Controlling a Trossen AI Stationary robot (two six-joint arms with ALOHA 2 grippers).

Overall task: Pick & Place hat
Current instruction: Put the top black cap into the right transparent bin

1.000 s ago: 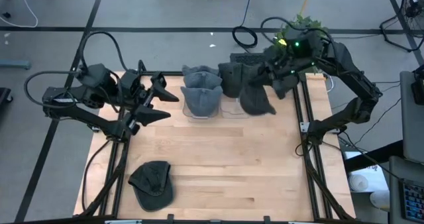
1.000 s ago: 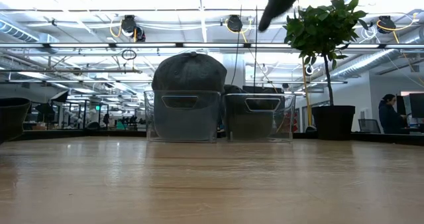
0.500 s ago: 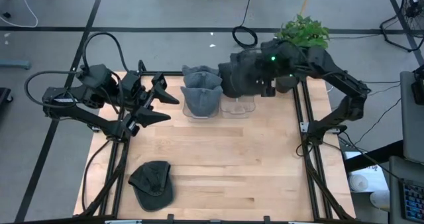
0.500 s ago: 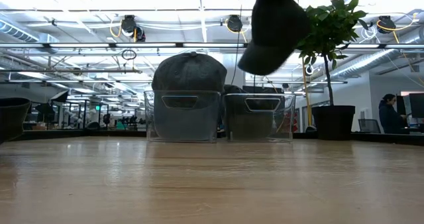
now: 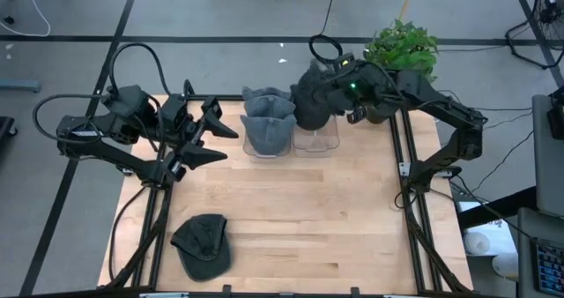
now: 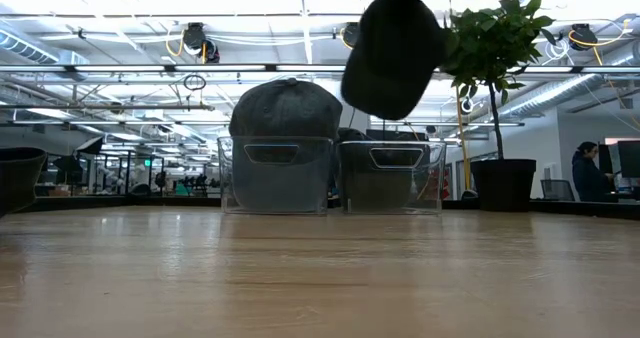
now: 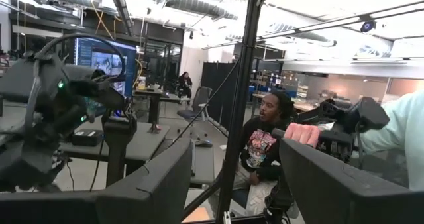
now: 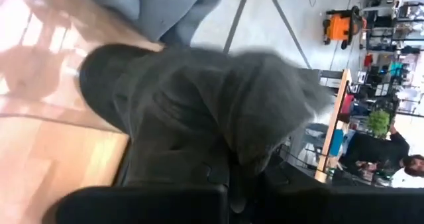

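A dark grey cap [image 5: 310, 98] hangs from my right gripper [image 5: 336, 93] above the right clear bin [image 5: 315, 139] at the table's far edge. In the low view the cap [image 6: 394, 50] dangles well above that bin [image 6: 392, 176]. The left clear bin [image 5: 267, 137] holds stacked lighter grey caps [image 5: 267, 113]. Another dark cap [image 5: 203, 243] lies flat on the table near the near-left corner. My left gripper [image 5: 214, 142] waits open over the table's left side, touching nothing; its own view shows its spread fingers [image 7: 142, 187]. My right gripper is shut on the dark grey cap, pinching gathered fabric [image 8: 228, 159] between its two fingers. Which part of the cap that is, I cannot tell. The fingers reach in from the table's right side. The cap is lifted clear and hangs slack, tilted, below the fingers [image 6: 394, 50].
A potted plant [image 5: 401, 44] stands just beyond the table's far right corner. Metal frame rails run along both table sides [image 5: 407, 157]. Bare wood lies in the table's middle [image 5: 300, 210]. People are in the room beyond [image 7: 268, 141].
My right gripper has moved toward the table's far edge and down, carrying the cap. In the low view the cap has come down into the picture and swung leftward. The left arm has kept still.
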